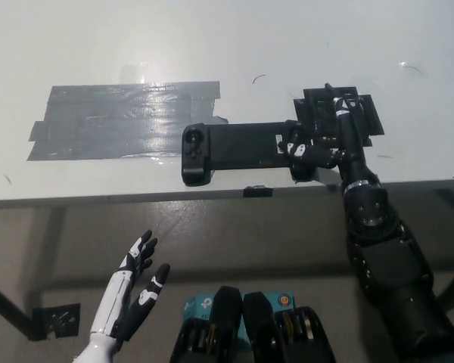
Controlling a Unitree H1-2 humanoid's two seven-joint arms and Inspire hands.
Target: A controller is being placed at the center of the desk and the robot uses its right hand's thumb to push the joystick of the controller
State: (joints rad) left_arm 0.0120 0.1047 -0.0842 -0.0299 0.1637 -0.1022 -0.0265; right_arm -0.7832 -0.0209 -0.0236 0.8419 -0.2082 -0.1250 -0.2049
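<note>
White tabletop point(303, 45) with a big grey tape patch point(121, 121) toward its left side. The black controller point(242, 151) lies lengthwise right by the front edge. The black right hand point(329, 136) sits over the controller's right end, thumb on that grip, other fingers spread, gripping nothing. The white left hand point(132, 291) hangs below the tabletop's front edge, fingers apart, empty.

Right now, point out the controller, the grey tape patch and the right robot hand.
controller point(242, 145), head view, on its flat black middle section.
grey tape patch point(121, 121), head view, on the middle of the patch.
right robot hand point(329, 140), head view, on the palm over the controller's right end.
</note>
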